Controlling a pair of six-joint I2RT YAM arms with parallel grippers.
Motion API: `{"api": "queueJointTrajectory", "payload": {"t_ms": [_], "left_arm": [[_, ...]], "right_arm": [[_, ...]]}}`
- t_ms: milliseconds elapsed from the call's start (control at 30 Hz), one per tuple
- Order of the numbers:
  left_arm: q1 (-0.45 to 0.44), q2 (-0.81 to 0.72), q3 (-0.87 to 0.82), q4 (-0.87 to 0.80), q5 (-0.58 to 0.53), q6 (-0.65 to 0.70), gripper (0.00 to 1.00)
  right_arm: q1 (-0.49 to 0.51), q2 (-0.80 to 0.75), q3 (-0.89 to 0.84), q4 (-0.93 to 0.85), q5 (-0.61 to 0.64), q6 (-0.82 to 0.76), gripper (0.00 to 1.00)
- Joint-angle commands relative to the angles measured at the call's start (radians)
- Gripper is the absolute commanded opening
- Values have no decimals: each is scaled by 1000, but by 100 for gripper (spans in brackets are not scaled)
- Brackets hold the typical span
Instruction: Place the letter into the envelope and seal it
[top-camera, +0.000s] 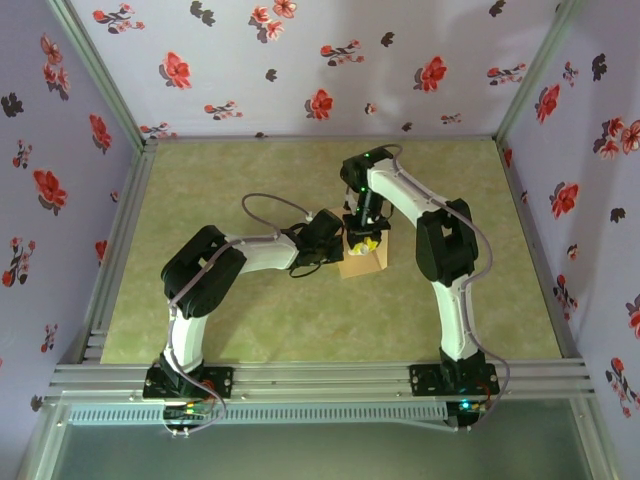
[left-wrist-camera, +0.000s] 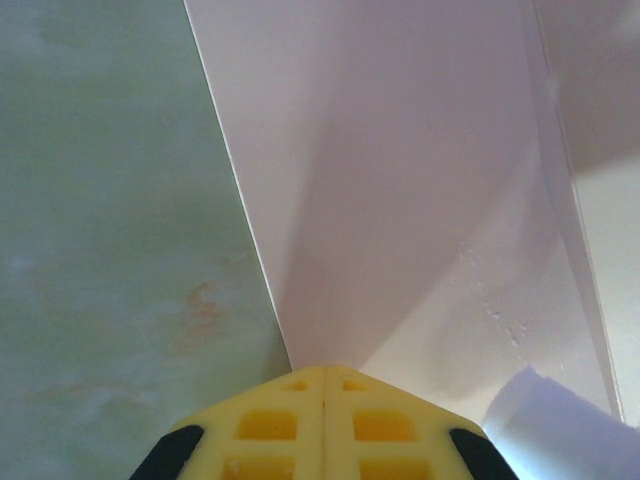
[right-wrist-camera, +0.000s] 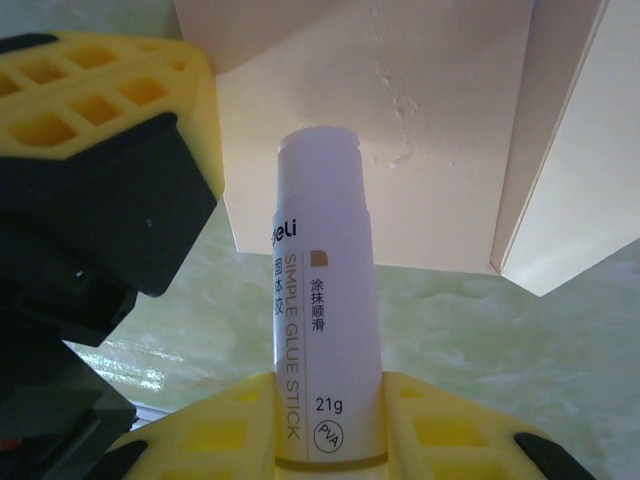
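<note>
At the centre of the top view, the envelope (top-camera: 368, 264) sits partly folded up on the table (top-camera: 250, 320). Above it, the right gripper (right-wrist-camera: 325, 412) clamps a glue stick (right-wrist-camera: 322, 300) with its tip toward the paper, likely for sealing. At the envelope's left edge, the left gripper (left-wrist-camera: 322, 395) is closed with its fingers together, probably pinning it.

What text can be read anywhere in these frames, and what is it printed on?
All on the glue stick gripped in the right claw, right wrist view:
"eli" (brand, first letter cut off at the tube's curve)
"固体胶"
"涂抹顺滑"
"SIMPLE GLUE STICK"
"21g"
"PVA" (inside a circle)
The envelope shows no readable text.
</note>
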Motion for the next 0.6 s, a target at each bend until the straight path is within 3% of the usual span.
{"api": "queueJointTrajectory", "payload": {"t_ms": [0,567], "left_arm": [[-19,49,-38,-81,10,19,0],[-21,47,-37,-77,9,30,0]], "right_arm": [[0,-2,-12,-64,14,-34,0],[-37,185,141,-91,48,-41,0]]}}
